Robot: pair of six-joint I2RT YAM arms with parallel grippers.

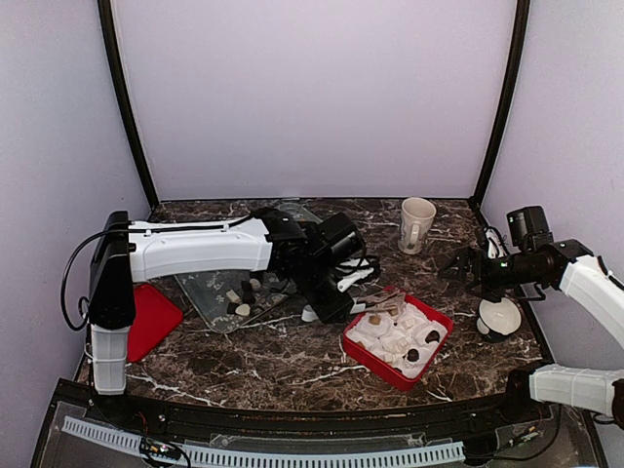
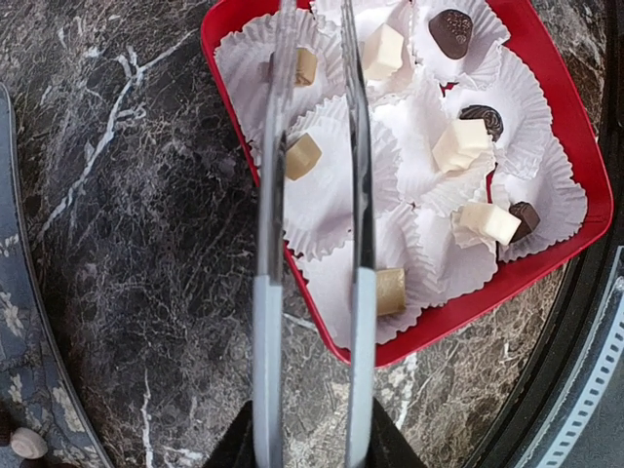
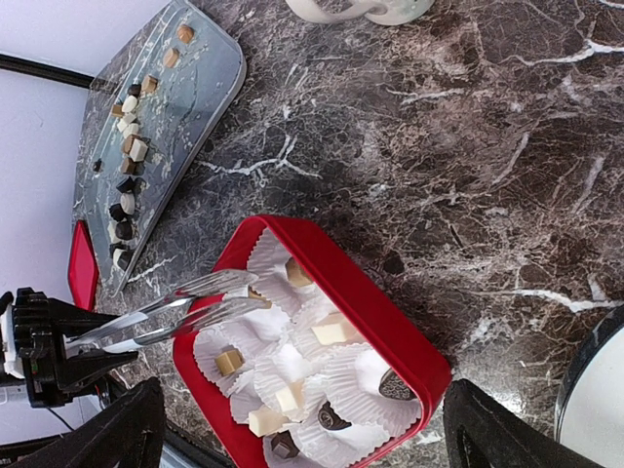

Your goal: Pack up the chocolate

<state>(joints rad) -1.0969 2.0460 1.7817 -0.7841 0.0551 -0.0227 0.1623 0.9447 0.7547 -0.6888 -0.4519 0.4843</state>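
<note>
Here, nine chocolates (image 2: 383,51) boxed, nine cups (image 2: 322,190)

My left arm reaches across from its base at the near left corner, white upper link level, black wrist bent down toward the middle. My left gripper (image 1: 382,304) holds a pair of long, thin metal tongs; their arms run almost parallel with a narrow gap between them, and nothing sits between their tips. My right arm comes in from the right edge, white forearm angled up and inward, black wrist pointing left. My right gripper (image 1: 456,265) hangs off to the right side with its jaws spread wide and holding nothing; its dark fingers (image 3: 117,434) frame the bottom corners of the wrist view.
</note>
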